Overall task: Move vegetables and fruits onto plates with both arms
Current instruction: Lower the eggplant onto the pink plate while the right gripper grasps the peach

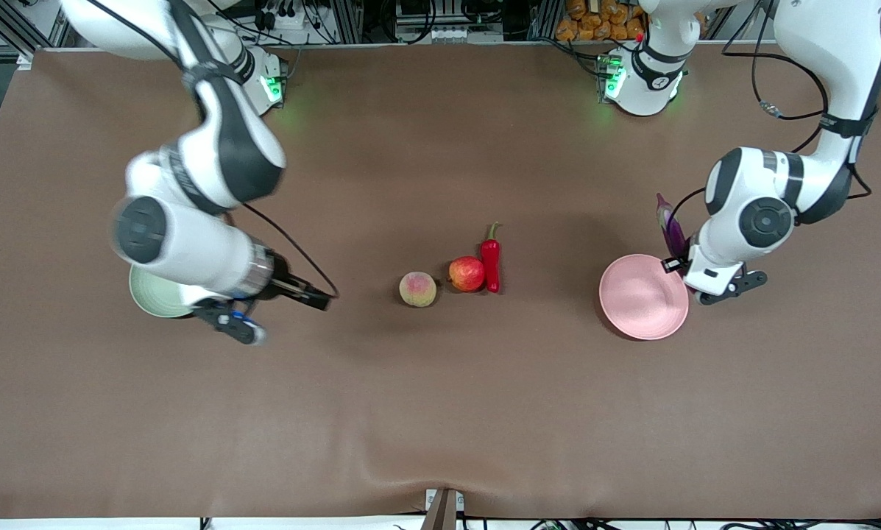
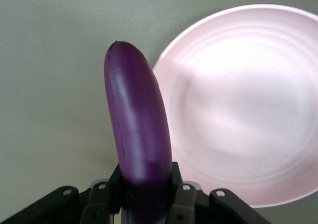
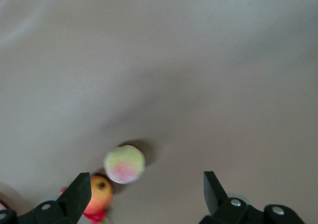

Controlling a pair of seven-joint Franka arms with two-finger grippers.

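A: Eggplant [image 2: 136,129] is clamped in the left gripper [image 2: 145,191], up in the air just beside the pink plate [image 1: 642,296], at the rim on the left arm's end. Not over the plate yet.

B: Long axis?

A: In the left wrist view it runs straight out from the jaws along the plate's rim, tip free. My read: the gripper needs a short shift toward the plate's middle, then release.

B: Right side?

A: Right gripper [image 3: 144,194] has its jaws spread wide, nothing in them. It hangs over the table beside the green plate [image 1: 153,298], between that plate and the peach [image 1: 417,288].

B: What's left on the table?

A: Taking the peach as anchor: red fruit [image 1: 467,273] just beside it toward the pink plate, chili [image 1: 491,261] touching that fruit on the same side. All between the two plates.

B: Which arm is nearer the peach?

A: Right one; the peach lies ahead of its open jaws in the right wrist view. Both plates look empty, so barely started.
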